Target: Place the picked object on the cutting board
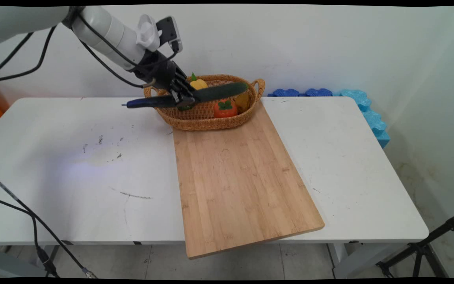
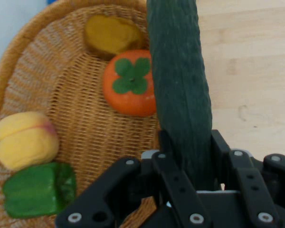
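1. Black two-finger gripper point(image 1: 181, 96): poised over the near-left rim of the basket. The fingers are closed about a long dark green cucumber point(image 1: 211, 93), gripping it across its girth; in the hand view the cucumber point(image 2: 180, 95) rises from between the fingers point(image 2: 167, 147), which press it on both sides.

2. Cucumber, position: held in the air above the oval woven wicker basket point(image 1: 205, 118), not resting on anything. One end reaches over the basket's right half; the other juts past the left rim over the white table point(image 1: 73, 165).

3. Cucumber, axis: the long axis lies nearly level and runs across the main view from left to right, the right end slightly higher. The grip falls about at the middle, so nearly equal length appears to hang on each side.

4. Cucumber, handling (judgement): seemingly stiff and light, probably a toy; the skin looks smooth, so it may swivel in a two-point grip. The hold near the middle should balance it well.

5. Basket contents: an orange persimmon with a green leaf cap point(image 2: 130, 85), a yellow peach point(image 2: 23, 140), a green pepper point(image 2: 35, 190), and a yellow-brown potato-like piece point(image 2: 109, 33).

6. Surroundings: a pale bamboo cutting board point(image 1: 239, 177) lies on the table, its far end touching the basket; blue foam pieces point(image 1: 363, 106) sit at the table's far right corner.
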Action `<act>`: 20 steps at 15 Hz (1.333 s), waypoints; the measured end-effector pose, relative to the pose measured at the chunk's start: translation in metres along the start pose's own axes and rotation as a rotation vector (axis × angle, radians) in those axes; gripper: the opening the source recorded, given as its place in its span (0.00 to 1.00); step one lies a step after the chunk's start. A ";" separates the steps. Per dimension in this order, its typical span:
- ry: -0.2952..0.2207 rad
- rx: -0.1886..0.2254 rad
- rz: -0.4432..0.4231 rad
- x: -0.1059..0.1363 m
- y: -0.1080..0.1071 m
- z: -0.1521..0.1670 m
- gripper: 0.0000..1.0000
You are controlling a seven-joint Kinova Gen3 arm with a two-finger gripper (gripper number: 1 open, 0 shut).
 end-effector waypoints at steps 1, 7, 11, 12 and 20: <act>0.000 -0.012 0.008 -0.001 0.003 0.003 0.00; -0.003 -0.066 0.032 -0.009 0.019 0.036 0.00; -0.008 -0.094 0.041 -0.015 0.031 0.069 0.00; -0.010 -0.099 0.041 -0.016 0.033 0.076 0.00; -0.006 -0.131 0.030 -0.018 0.051 0.125 0.00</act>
